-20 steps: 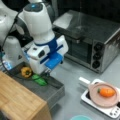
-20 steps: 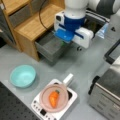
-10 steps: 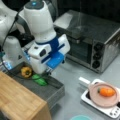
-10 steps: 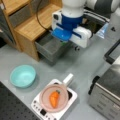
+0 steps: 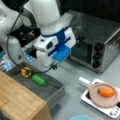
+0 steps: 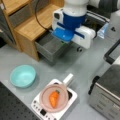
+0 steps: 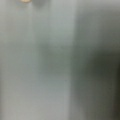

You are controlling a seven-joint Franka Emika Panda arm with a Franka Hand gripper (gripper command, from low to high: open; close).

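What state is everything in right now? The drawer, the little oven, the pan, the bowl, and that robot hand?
drawer: pulled open, holding a green vegetable and a yellow item.
toaster oven: door shut.
pan: on the small cooker, a carrot lying in it.
bowl: upright, empty.
gripper: open, fingers showing beneath the arm's wrist, over the drawer.

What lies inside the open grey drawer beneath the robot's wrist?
In a front view, the drawer holds a green vegetable and a yellow item. The arm's wrist covers the drawer's back part; the gripper is in view.
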